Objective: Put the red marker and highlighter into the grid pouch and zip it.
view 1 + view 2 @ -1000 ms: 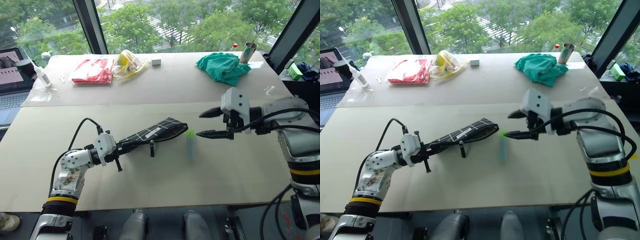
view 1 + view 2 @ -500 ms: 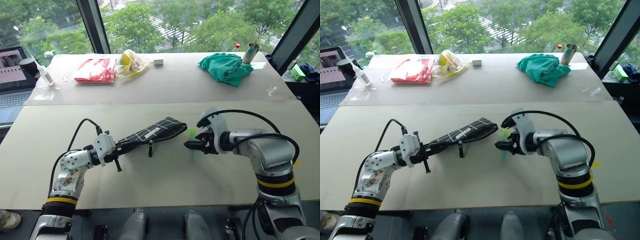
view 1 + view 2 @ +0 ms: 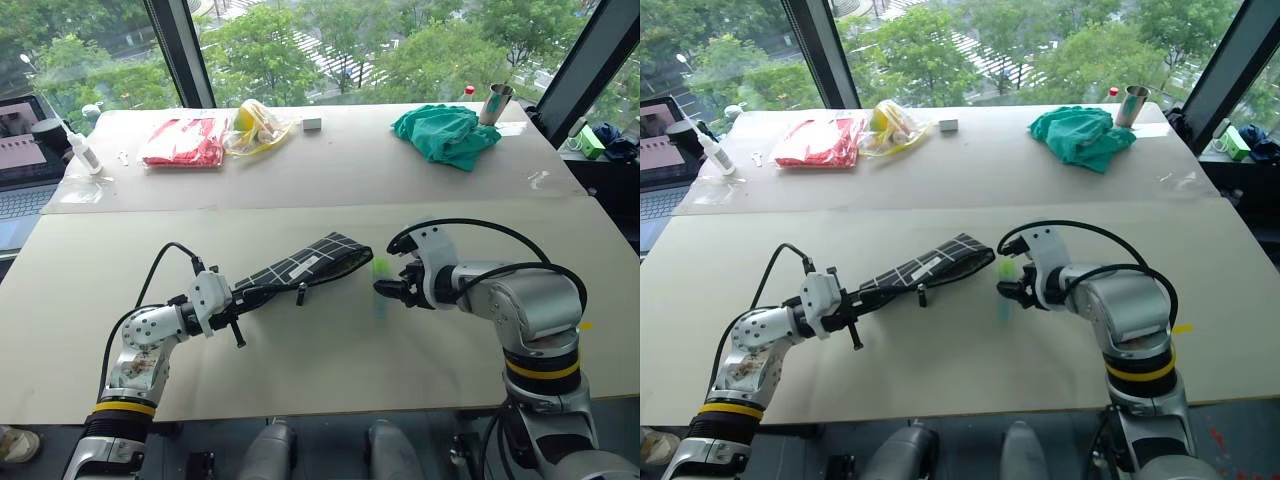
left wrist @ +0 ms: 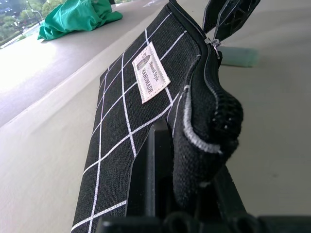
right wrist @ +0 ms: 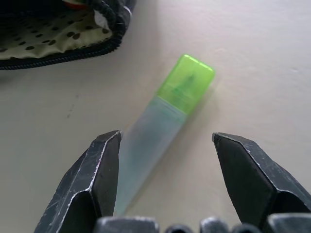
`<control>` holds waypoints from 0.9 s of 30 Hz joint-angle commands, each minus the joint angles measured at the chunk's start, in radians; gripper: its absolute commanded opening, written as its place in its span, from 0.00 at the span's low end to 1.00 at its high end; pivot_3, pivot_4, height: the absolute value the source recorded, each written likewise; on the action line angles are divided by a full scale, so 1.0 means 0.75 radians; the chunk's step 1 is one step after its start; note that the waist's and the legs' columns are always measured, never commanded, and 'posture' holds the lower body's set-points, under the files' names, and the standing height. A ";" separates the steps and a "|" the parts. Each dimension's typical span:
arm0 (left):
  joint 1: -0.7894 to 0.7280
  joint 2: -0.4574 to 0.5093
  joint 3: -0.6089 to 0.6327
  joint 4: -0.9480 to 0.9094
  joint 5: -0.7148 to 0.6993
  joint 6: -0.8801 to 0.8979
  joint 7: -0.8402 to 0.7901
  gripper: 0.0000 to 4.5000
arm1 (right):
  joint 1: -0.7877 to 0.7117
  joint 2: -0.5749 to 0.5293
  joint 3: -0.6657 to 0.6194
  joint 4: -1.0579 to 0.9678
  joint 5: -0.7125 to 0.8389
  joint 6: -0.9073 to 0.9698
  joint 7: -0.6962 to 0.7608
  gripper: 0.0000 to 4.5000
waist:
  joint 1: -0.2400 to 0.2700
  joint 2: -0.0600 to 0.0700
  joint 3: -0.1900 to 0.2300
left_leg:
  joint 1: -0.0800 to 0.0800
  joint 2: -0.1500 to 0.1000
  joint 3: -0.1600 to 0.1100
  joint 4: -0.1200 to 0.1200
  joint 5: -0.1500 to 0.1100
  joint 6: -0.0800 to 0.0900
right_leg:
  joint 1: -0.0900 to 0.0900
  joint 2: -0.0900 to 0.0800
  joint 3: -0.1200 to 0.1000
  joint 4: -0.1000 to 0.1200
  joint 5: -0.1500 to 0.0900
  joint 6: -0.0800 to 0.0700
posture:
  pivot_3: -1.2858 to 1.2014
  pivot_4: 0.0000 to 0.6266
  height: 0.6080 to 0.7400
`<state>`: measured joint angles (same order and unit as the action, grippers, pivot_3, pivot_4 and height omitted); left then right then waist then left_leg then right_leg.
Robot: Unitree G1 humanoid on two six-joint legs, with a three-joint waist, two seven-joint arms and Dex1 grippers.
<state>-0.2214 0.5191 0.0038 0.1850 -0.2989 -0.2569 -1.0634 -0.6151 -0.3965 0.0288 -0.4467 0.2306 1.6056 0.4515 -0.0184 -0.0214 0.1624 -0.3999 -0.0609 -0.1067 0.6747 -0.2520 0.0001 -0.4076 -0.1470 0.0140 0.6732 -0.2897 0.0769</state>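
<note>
Left end effector [image 3: 232, 300] is clamped on the near-left end of the pouch [image 3: 305, 266], holding it up off the surface [image 3: 300, 370] with the open mouth pointing right. Highlighter [image 5: 163, 124] lies flat just right of that mouth, green cap toward it. Right end effector [image 5: 165, 141] hovers over it, fingers [image 5: 104, 160] spread apart on either side, not touching.

You see the grid pouch [image 4: 127, 116] in matt black woven cloth, with a white stitched label and a dotted cloth lining. The highlighter [image 5: 158, 127] is frosted translucent plastic with a glossier green cap. The table [image 3: 300, 190] looks smooth and matt. The right gripper [image 5: 165, 160] has scuffed black fingers [image 5: 104, 167].
</note>
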 commanded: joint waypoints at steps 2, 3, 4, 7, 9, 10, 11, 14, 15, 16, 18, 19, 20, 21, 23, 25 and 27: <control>-0.013 -0.009 0.001 -0.021 -0.003 -0.023 0.008 0.00 | -0.006 0.079 -0.092 0.032 -0.011 0.012 -0.120 0.74 | 0.001 0.000 0.000 | 0.000 0.000 0.000 0.000 0.000 0.000 | 0.000 0.000 0.000 0.000 0.000 0.000 | 0.52 0.24 1.00; -0.013 -0.010 0.001 -0.021 -0.003 -0.023 0.008 0.00 | -0.001 0.085 -0.097 0.039 -0.014 0.012 -0.137 0.74 | 0.001 0.000 0.000 | 0.000 0.000 0.000 0.000 0.000 0.000 | 0.000 0.000 0.000 0.000 0.000 0.000 | 0.52 0.24 1.00; -0.014 -0.011 0.002 -0.021 -0.003 -0.023 0.009 0.00 | 0.005 0.093 -0.103 0.044 -0.014 0.012 -0.154 0.74 | 0.001 0.000 0.000 | 0.000 0.000 0.000 0.000 0.000 0.000 | 0.000 0.000 0.000 0.000 0.000 0.000 | 0.52 0.24 1.00; -0.014 -0.011 0.004 -0.019 -0.002 -0.023 0.009 0.00 | 0.019 0.129 -0.119 0.053 -0.006 0.012 -0.195 0.74 | -0.001 0.000 0.000 | 0.000 0.000 0.000 0.000 0.000 0.000 | 0.000 0.000 0.000 0.001 0.000 0.000 | 0.52 0.24 1.00; -0.016 -0.011 0.005 -0.018 -0.003 -0.023 0.010 0.00 | 0.025 0.163 -0.130 0.062 0.001 0.012 -0.220 0.74 | -0.003 0.000 0.000 | 0.000 0.000 0.000 0.000 0.000 0.000 | 0.000 0.000 0.000 0.001 0.000 0.000 | 0.52 0.24 1.00; -0.017 -0.010 0.006 -0.017 -0.003 -0.024 0.010 0.00 | 0.030 0.171 -0.117 0.061 0.003 0.012 -0.230 0.74 | -0.004 0.000 0.000 | 0.001 0.000 0.000 0.000 0.000 0.000 | 0.000 0.000 0.000 0.001 0.000 0.000 | 0.52 0.24 1.00; -0.018 -0.009 0.007 -0.017 -0.003 -0.023 0.010 0.00 | 0.035 0.184 -0.110 0.061 0.002 0.012 -0.242 0.74 | -0.006 0.000 0.000 | 0.001 0.000 0.000 0.000 0.000 0.000 | 0.000 0.000 0.000 0.002 0.000 0.000 | 0.52 0.24 1.00; -0.018 -0.006 0.011 -0.017 -0.006 -0.022 0.009 0.00 | 0.042 0.227 -0.108 0.061 0.010 0.012 -0.268 0.74 | -0.004 0.000 0.000 | 0.001 0.000 0.000 0.000 0.000 0.000 | 0.000 0.000 0.000 0.002 0.000 0.000 | 0.52 0.24 1.00; -0.017 -0.006 0.012 -0.018 -0.006 -0.022 0.010 0.00 | 0.040 0.232 -0.107 0.059 0.014 0.012 -0.271 0.74 | -0.005 0.000 0.000 | 0.001 0.000 0.000 0.000 0.000 0.000 | 0.000 0.000 0.000 0.002 0.000 0.000 | 0.52 0.24 1.00; -0.016 -0.005 0.013 -0.019 -0.006 -0.021 0.010 0.00 | 0.039 0.232 -0.101 0.055 0.017 0.012 -0.276 0.74 | -0.006 0.000 0.000 | 0.001 0.000 0.000 0.000 0.000 0.000 | 0.000 0.000 0.001 0.002 0.000 0.000 | 0.52 0.24 1.00; -0.013 -0.003 0.014 -0.021 -0.007 -0.019 0.010 0.00 | 0.039 0.222 -0.083 0.045 0.026 0.012 -0.280 0.74 | -0.007 0.000 0.000 | 0.001 0.000 0.000 0.000 0.000 0.000 | 0.000 0.000 0.000 0.002 0.000 0.000 | 0.52 0.24 1.00; -0.012 -0.003 0.015 -0.023 -0.008 -0.018 0.011 0.00 | 0.037 0.210 -0.069 0.040 0.028 0.012 -0.282 0.74 | -0.007 0.000 0.000 | 0.001 0.000 0.000 0.000 0.000 0.000 | 0.000 0.000 0.000 0.003 0.000 0.000 | 0.52 0.24 1.00; -0.011 -0.003 0.016 -0.024 -0.008 -0.017 0.012 0.00 | 0.035 0.201 -0.060 0.038 0.030 0.012 -0.283 0.74 | -0.008 0.000 0.000 | 0.001 0.000 0.000 0.000 0.000 0.000 | 0.000 0.000 0.000 0.003 0.000 0.000 | 0.52 0.24 1.00; -0.010 -0.003 0.016 -0.024 -0.008 -0.017 0.012 0.00 | 0.035 0.194 -0.054 0.036 0.033 0.012 -0.285 0.74 | -0.008 0.000 0.000 | 0.001 0.000 0.000 0.000 0.000 0.000 | 0.000 0.000 0.000 0.003 0.000 0.000 | 0.52 0.24 1.00; -0.010 -0.003 0.016 -0.025 -0.008 -0.017 0.013 0.00 | 0.049 0.162 -0.002 0.022 0.038 0.012 -0.280 0.74 | -0.007 0.000 0.000 | 0.001 0.000 0.000 0.000 0.000 0.000 | 0.000 0.000 0.000 0.003 0.000 0.000 | 0.52 0.24 1.00; -0.009 -0.003 0.016 -0.027 -0.008 -0.017 0.014 0.00 | 0.067 0.126 0.051 0.001 0.043 0.001 -0.277 0.69 | -0.007 0.000 0.000 | 0.001 0.000 0.000 0.000 0.000 0.000 | 0.000 0.000 0.000 0.003 0.000 0.000 | 0.52 0.24 1.00; -0.010 -0.003 0.016 -0.026 -0.007 -0.018 0.015 0.00 | 0.092 0.088 0.099 -0.019 0.043 -0.025 -0.275 0.59 | -0.007 0.000 0.000 | 0.001 0.000 0.000 0.000 0.000 0.000 | 0.000 0.000 0.000 0.002 0.000 0.000 | 0.52 0.24 1.00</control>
<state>-0.2277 0.5118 0.0033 0.1869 -0.2983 -0.2569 -1.0592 -0.5699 -0.3103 0.0645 -0.4267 0.2518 1.5992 0.2395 -0.0235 -0.0211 0.1622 -0.3989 -0.0610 -0.1069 0.6747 -0.2520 0.0001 -0.4075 -0.1470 0.0142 0.6749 -0.2897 0.0770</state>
